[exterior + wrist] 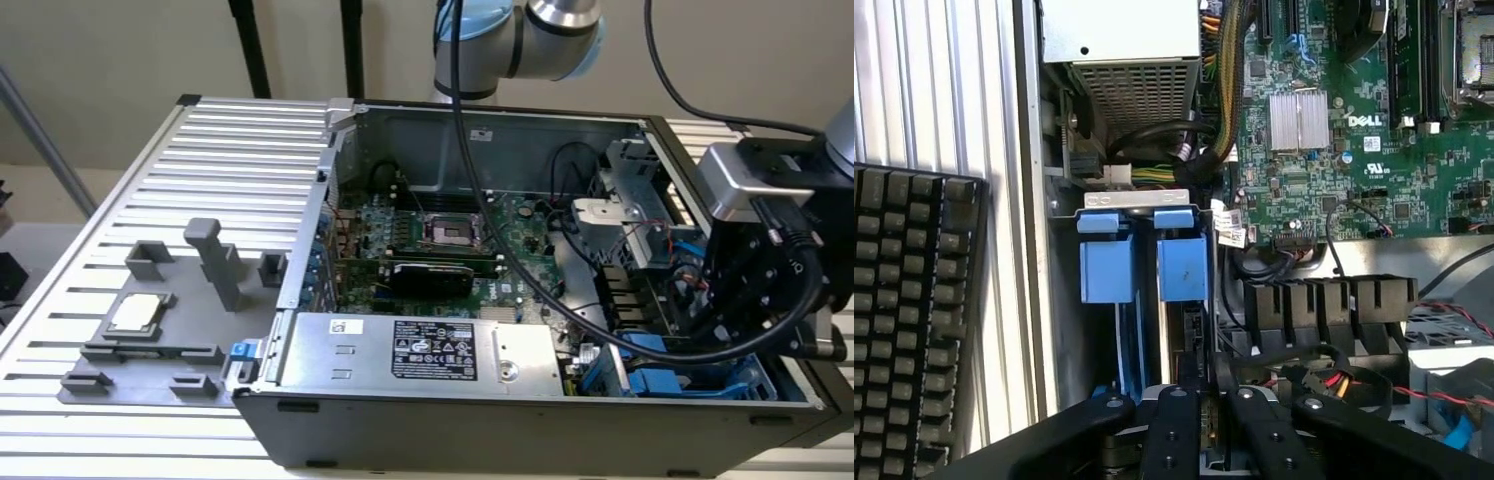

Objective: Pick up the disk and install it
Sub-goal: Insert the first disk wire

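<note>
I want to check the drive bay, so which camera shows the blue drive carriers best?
The wrist view: two blue carriers stand side by side in the bay, seen straight on just beyond the claw. The exterior view catches blue plastic at the case's corner, partly behind the arm's black head and cables.

Ribbed aluminium tabletop (254, 130) of parallel slats, carrying an open computer case (534, 400), inside whose near corner the gripper (1199, 425) hangs. Well away from the gripper, towards the exterior view's left, a grey fixture plate (160, 330) flat on the slats, bearing upright grey blocks and a small square silver chip (138, 312). Just beside the case wall in the wrist view, a black keyboard (909, 320) flat on the slats.
</note>
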`<move>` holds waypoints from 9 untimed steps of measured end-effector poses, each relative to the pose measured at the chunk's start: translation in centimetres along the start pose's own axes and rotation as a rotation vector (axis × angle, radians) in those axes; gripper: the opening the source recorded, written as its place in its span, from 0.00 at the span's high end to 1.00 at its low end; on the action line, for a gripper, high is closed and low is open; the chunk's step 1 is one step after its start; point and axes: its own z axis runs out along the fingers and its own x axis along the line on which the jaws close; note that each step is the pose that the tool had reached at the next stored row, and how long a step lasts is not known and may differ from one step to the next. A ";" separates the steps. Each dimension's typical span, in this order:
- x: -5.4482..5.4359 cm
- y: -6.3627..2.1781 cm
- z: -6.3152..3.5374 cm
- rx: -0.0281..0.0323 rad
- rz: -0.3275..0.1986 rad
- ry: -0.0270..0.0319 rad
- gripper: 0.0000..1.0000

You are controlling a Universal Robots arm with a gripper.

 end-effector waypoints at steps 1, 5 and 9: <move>0.0 0.00 0.04 0.0002 0.001 0.0018 0.84; 0.0 -0.01 0.24 0.0006 0.002 0.0064 0.84; -0.1 0.00 0.28 0.0007 0.002 0.0085 0.84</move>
